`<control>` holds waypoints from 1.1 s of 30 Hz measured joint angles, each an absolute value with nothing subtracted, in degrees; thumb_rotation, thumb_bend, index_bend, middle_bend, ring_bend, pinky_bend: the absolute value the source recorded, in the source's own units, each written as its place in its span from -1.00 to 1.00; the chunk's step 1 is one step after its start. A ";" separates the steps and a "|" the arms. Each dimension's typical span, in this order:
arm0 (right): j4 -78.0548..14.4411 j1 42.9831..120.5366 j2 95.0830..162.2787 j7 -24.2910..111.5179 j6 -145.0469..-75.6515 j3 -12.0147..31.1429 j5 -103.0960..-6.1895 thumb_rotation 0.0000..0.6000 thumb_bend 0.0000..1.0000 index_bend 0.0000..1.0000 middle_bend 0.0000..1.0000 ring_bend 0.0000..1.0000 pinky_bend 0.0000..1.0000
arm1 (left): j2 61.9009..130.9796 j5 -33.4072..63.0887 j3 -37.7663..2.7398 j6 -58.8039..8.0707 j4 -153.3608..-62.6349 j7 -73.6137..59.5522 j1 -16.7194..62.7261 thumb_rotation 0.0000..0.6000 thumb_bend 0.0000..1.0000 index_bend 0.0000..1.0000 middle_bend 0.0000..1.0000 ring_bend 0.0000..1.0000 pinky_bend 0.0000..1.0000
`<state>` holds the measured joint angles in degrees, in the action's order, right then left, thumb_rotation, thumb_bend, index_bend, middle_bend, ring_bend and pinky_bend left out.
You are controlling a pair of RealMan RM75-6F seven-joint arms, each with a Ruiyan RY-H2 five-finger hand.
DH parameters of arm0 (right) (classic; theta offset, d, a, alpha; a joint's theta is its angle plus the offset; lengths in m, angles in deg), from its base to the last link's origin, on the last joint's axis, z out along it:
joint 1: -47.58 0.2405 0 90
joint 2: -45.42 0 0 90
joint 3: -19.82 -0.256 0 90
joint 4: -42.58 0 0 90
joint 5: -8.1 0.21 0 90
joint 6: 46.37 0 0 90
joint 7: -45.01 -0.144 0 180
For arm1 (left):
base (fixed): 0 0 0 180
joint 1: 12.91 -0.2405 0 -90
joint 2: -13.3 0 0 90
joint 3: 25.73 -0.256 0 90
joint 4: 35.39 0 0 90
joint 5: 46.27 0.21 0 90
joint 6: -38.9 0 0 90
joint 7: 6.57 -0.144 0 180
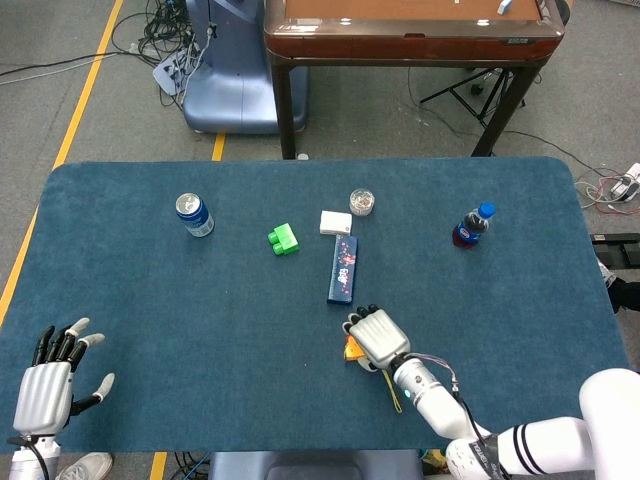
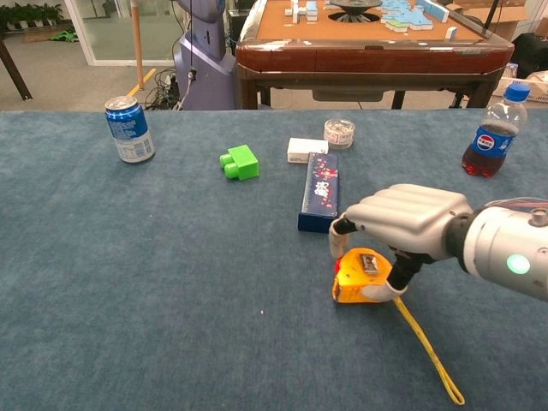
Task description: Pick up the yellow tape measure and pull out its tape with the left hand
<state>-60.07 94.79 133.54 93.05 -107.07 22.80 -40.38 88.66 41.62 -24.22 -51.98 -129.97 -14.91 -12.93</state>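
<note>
1. Yellow tape measure (image 2: 361, 276) lies on the blue table (image 2: 128, 282) near its front edge, right of the middle, with its yellow strap (image 2: 428, 351) trailing toward the front.
2. Right hand (image 2: 402, 224) grasps it, fingers curled over the top and thumb low on its side.
3. Left hand (image 1: 45, 385) is released, fingers spread, at the front left corner.
4. Its case looks hard, smooth and compact, so probably slippery; I would take it across the flat sides.
5. The bottle (image 2: 488, 130) shows a Pepsi label; writing on the can (image 2: 128, 128) is not readable.

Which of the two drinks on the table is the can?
The blue can at far left; the other is a dark cola bottle with a blue cap, far right.
</note>
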 measured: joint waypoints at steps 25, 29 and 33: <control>-59.48 88.83 132.34 91.11 -110.89 24.78 -41.41 1.00 -0.50 -0.57 -0.46 -0.58 -0.57 | 88.71 41.57 -24.39 -52.01 -130.24 -14.91 -13.09 1.00 -0.53 -0.41 -0.76 -0.80 -1.00; -59.19 88.62 132.44 91.04 -110.24 24.59 -41.26 1.00 -0.44 -0.56 -0.44 -0.57 -0.56 | 88.68 41.53 -24.40 -52.14 -130.21 -14.88 -13.21 1.00 -0.53 -0.41 -0.76 -0.80 -1.00; -59.22 88.28 132.30 90.83 -109.99 24.44 -41.18 1.00 -0.38 -0.54 -0.43 -0.56 -0.57 | 88.69 41.37 -24.39 -52.13 -130.23 -14.96 -13.27 1.00 -0.53 -0.41 -0.76 -0.80 -1.00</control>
<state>-59.22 88.28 132.30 90.83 -109.99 24.44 -41.18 88.69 41.37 -24.39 -52.13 -130.23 -14.96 -13.27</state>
